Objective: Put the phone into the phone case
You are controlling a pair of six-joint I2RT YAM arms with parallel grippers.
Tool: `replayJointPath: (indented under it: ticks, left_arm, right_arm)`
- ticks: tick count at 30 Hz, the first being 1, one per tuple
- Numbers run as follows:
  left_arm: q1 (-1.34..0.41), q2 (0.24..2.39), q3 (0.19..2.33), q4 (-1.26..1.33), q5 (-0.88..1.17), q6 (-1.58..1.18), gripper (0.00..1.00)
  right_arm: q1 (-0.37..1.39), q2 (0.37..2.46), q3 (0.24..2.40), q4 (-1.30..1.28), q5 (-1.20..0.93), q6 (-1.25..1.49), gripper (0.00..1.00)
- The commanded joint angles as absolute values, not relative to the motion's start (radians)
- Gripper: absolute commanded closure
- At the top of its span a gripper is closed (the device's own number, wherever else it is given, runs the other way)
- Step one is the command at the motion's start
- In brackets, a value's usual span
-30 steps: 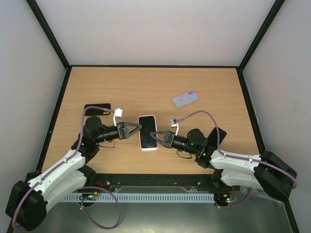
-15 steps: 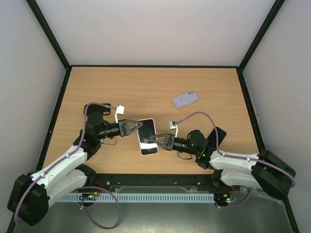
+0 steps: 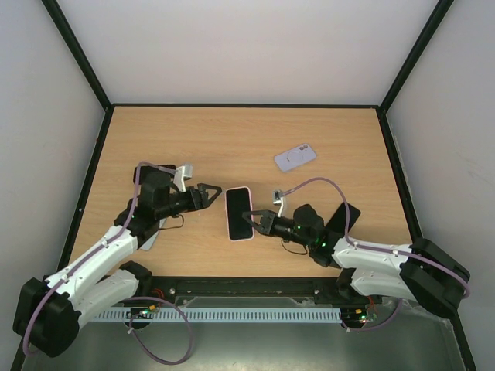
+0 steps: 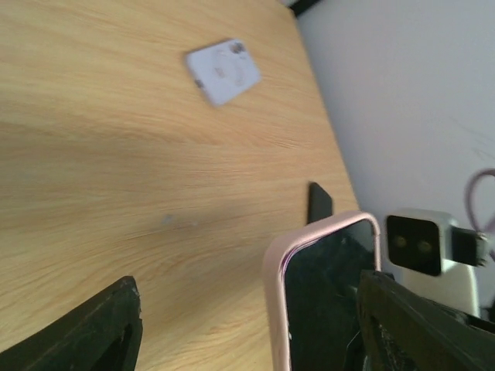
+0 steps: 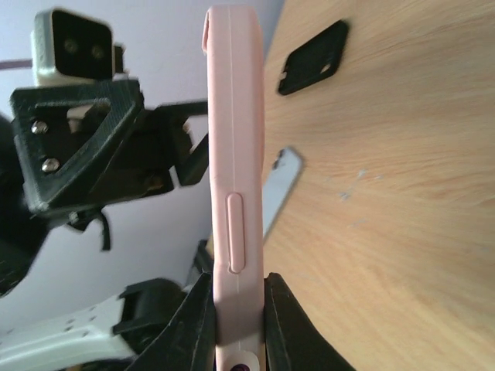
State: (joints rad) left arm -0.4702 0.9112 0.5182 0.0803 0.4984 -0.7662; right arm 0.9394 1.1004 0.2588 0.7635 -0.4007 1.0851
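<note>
The phone [image 3: 239,213], dark screen up, sits inside the rim of a pink phone case [image 5: 234,154] and hangs well above the table. My right gripper [image 3: 260,219] is shut on the cased phone's right edge; in the right wrist view its fingers [image 5: 232,305] pinch the pink case from both faces below the side button. My left gripper [image 3: 212,193] stands open just left of the phone's top corner. In the left wrist view the cased phone [image 4: 321,297] rises between the spread fingers [image 4: 247,297], close to the right one and well apart from the left one.
A pale lilac case [image 3: 295,158] lies at the back right, also seen in the left wrist view [image 4: 223,70]. A black case [image 3: 153,171] lies behind the left arm, another black one [image 3: 345,216] beside the right arm. A grey flat piece [image 3: 154,233] lies under the left arm.
My left gripper has let go of the phone's top left corner, opened and drawn back to the left. The right gripper has kept its hold, and the phone has straightened and shifted slightly right.
</note>
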Motion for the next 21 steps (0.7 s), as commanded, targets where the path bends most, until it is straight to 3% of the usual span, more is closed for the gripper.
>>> replayJointPath:
  ticks: [1, 8, 17, 21]
  left_arm:
    - [-0.453, 0.91, 0.54, -0.071, 0.332, -0.721, 0.24]
    - [-0.442, 0.907, 0.451, 0.157, 0.602, -0.842, 0.25]
    - [-0.443, 0.924, 0.322, 0.434, 0.739, -1.042, 0.24]
    - [-0.443, 0.941, 0.273, 0.573, 0.771, -1.136, 0.34]
  right_arm:
    - [0.902, 1.141, 0.352, 0.699, -0.314, 1.004, 0.89]
    - [0.856, 1.234, 0.393, 0.877, -0.398, 1.138, 0.89]
    - [0.84, 1.278, 0.412, 1.062, -0.361, 1.272, 0.89]
    - [0.835, 1.31, 0.421, 1.106, -0.362, 1.298, 0.89]
